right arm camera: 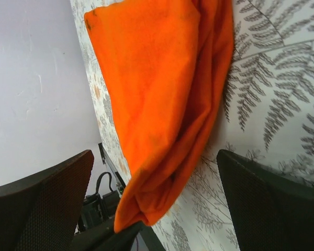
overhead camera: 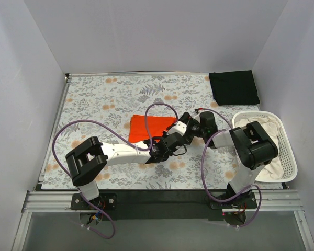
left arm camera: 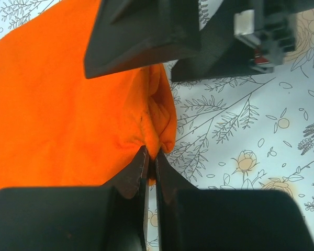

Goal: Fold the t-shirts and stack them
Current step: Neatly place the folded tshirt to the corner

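The orange t-shirt (overhead camera: 149,127) lies folded at the table's middle and fills the left of the left wrist view (left arm camera: 52,104). My left gripper (left arm camera: 152,154) is shut on a bunched corner of its right edge; in the top view it (overhead camera: 170,137) is at the shirt's near right corner. My right gripper (overhead camera: 182,121) is open just right of the shirt, its fingers wide apart with the shirt's edge (right arm camera: 162,104) showing between them, touching nothing. The black t-shirt (overhead camera: 234,87) lies folded at the back right corner.
A white slatted basket (overhead camera: 289,157) with pale cloth in it stands at the right edge. The two wrists are close together over the floral tablecloth (overhead camera: 104,99). Purple cables loop over both arms. White walls enclose the table.
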Robot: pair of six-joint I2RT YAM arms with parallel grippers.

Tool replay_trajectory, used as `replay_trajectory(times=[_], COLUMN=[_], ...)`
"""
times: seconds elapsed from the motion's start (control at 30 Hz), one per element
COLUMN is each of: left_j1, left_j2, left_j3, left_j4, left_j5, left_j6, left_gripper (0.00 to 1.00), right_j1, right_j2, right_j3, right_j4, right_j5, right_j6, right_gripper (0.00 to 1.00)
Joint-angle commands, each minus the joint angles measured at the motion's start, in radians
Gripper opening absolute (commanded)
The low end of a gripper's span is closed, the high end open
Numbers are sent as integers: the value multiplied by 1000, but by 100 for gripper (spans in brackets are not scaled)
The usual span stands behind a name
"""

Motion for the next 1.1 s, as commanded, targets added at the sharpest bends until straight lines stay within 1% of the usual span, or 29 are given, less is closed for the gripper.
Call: replay_trajectory(times=[0.0, 0.17, 0.27, 0.37, 0.4, 0.43, 0.47, 0.5, 0.53, 0.57, 0.6, 0.63, 0.67, 0.7, 0.73, 0.77, 0.8, 0.83, 0.87, 0.9, 0.93, 0.97, 1.0, 1.03, 1.07], left_j1=[5, 7, 7, 7, 7, 7, 7, 7, 7, 7, 7, 7, 7, 8, 17, 24, 33, 59, 76, 96, 147, 177, 204, 265, 293], left_j2=[-47, -38, -32, -27, -26, -23, -23, -21, -19, -21, -23, -30, -36, -47, -56, -82, -96, -113, -146, -170, -190, -209, -251, -268, -288], left_j3=[-4, 10, 18, 20, 20, 18, 19, 21, 23, 26, 38, 46, 52, 64, 66, 70, 70, 70, 66, 66, 58, 56, 58, 61, 65], left_j4=[31, 39, 39, 41, 39, 38, 38, 35, 28, 24, 18, -5, -18, -28, -51, -65, -76, -99, -111, -123, -146, -159, -189, -205, -220], left_j5=[3, 9, 23, 34, 35, 41, 46, 52, 63, 65, 65, 63, 58, 52, 51, 55, 61, 66, 87, 101, 120, 135, 167, 176, 178], left_j6=[-29, -61, -77, -95, -100, -104, -118, -124, -133, -147, -153, -160, -170, -175, -181, -189, -204, -213, -221, -238, -244, -250, -253, -252, -246], left_gripper=[0, 0, 0, 0, 0, 0, 2, 9, 13, 18, 24, 36, 43, 49, 60, 63, 67, 70, 75, 77, 78, 80, 81, 82, 83], right_j1=[28, 78, 100, 110, 110, 110, 110, 109, 109, 109, 109, 109, 107, 104, 103, 100, 94, 92, 87, 83, 83, 81, 75, 71, 66], right_j2=[79, 138, 167, 179, 178, 178, 175, 172, 172, 170, 172, 172, 173, 173, 175, 178, 187, 193, 199, 214, 224, 240, 247, 256, 270], right_j3=[24, 52, 74, 92, 92, 94, 104, 115, 133, 173, 196, 218, 263, 287, 310, 342, 400, 440, 477, 558, 598, 633, 702, 733, 768], right_j4=[0, 4, 7, 4, 2, -6, -19, -41, -114, -151, -180, -226, -309, -353, -395, -483, -530, -580, -633, -741, -800, -841, -904, -938, -966], right_j5=[62, 78, 81, 79, 79, 79, 79, 81, 85, 90, 97, 108, 120, 146, 162, 177, 208, 235, 257, 312, 352, 384, 425, 468, 514], right_j6=[38, 44, 37, 11, 3, -9, -41, -67, -95, -167, -207, -244, -288, -368, -418, -463, -568, -618, -667, -730, -820, -873, -919, -986, -1018], right_gripper=[90, 85, 80, 68, 59, 54, 49, 39, 34, 29, 17, 10, 5, 1, 1, 1, 1, 1, 1, 1, 1, 1, 1, 1, 1])
